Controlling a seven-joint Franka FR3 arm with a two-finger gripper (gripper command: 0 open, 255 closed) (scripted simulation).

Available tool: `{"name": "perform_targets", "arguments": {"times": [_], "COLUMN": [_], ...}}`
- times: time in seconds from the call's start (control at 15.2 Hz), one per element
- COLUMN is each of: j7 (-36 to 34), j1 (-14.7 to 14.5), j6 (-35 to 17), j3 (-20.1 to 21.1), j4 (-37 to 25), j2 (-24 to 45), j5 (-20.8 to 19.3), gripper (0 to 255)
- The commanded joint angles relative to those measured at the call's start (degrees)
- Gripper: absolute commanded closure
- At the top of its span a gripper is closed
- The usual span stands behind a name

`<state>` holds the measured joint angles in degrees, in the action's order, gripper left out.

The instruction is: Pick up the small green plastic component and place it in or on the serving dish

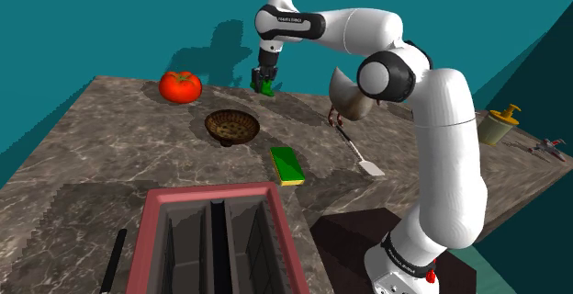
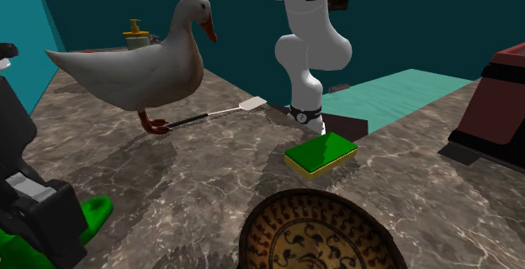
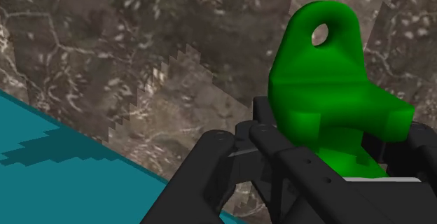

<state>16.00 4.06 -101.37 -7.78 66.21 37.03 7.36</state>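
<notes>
Where the white arm stretches to the far side of the marble table (image 1: 83, 163), its black pincer (image 1: 264, 81) is clamped on the small green component (image 3: 322, 96), a lug with a round hole. Both are beyond the brown patterned dish (image 1: 230, 127), apart from it, near the tomato (image 1: 180, 86).
</notes>
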Motion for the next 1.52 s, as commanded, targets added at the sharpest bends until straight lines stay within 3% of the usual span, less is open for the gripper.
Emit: {"name": "perform_targets", "arguments": {"times": [0.0,0.79,1.06,1.45], "j7": [-0.06,-0.75,-4.23,-10.47], "j1": [0.10,0.93,-3.48,-9.09], "j6": [1.53,11.77,6.18,1.35], "j3": [-0.02,0.04,0.40,1.85], "j4": [-1.40,-13.67,0.25,13.01], "j2": [-0.11,1.86,-6.67,-15.01], "j5": [-0.03,0.02,-0.98,-2.29], "gripper": [255,255,255,255]}}
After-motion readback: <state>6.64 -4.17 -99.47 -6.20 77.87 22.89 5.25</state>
